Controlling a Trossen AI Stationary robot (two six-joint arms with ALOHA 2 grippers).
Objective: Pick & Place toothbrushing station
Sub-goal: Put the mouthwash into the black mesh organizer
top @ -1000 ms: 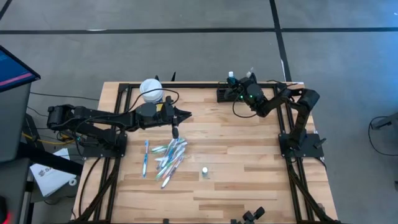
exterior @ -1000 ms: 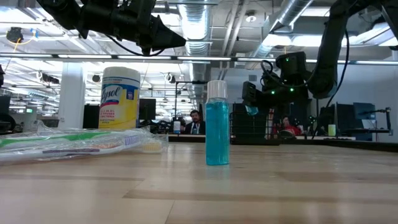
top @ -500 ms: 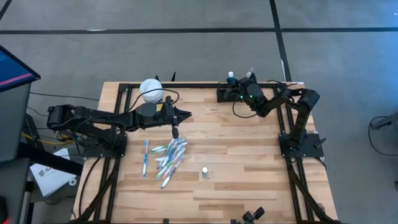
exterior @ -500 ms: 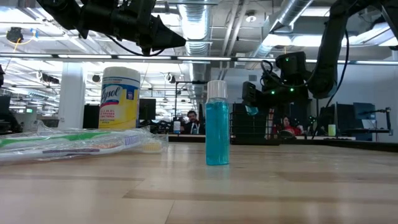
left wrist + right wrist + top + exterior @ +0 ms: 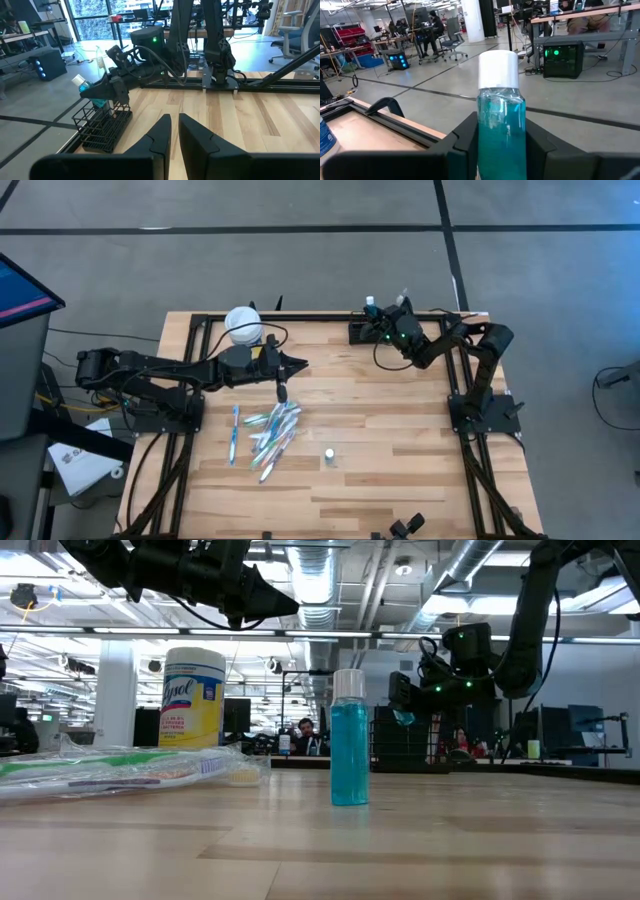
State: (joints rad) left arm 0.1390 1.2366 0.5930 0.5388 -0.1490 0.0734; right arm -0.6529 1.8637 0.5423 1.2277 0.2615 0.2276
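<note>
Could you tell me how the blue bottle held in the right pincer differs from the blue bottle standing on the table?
The small white-capped blue liquid bottle in the right pincer is gripped and held above the black wire-mesh caddy at the table's far edge. The blue liquid bottle on the wooden table stands free, untouched, near the packaged toothbrushes. Both have white caps, but the held one is tilted.

Black wire-mesh caddy, blue-filled bottle
</note>
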